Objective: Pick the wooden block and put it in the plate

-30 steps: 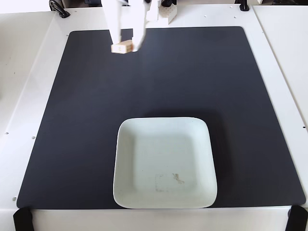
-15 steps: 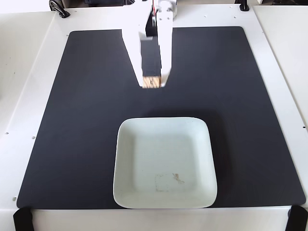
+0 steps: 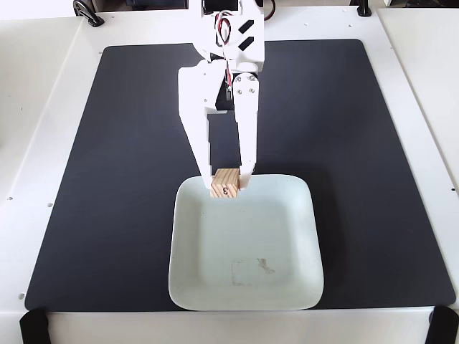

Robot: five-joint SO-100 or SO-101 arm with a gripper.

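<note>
- The white gripper [image 3: 225,180] reaches down from 12 o'clock, its jaws clamped on the wooden block [image 3: 225,183]
- The block, its "3" end toward the camera, sits over the plate's [image 3: 301,215] 12 o'clock rim, left of centre
- I cannot tell whether the block touches the plate
- The plate rests at 6 o'clock on the black mat [image 3: 107,179]

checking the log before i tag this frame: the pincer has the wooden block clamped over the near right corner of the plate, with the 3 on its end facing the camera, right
Not quite. In the fixed view the pincer has the wooden block clamped over the far edge of the plate, toward its far left corner, not the near right one. The 3 on its end does face the camera.
</note>
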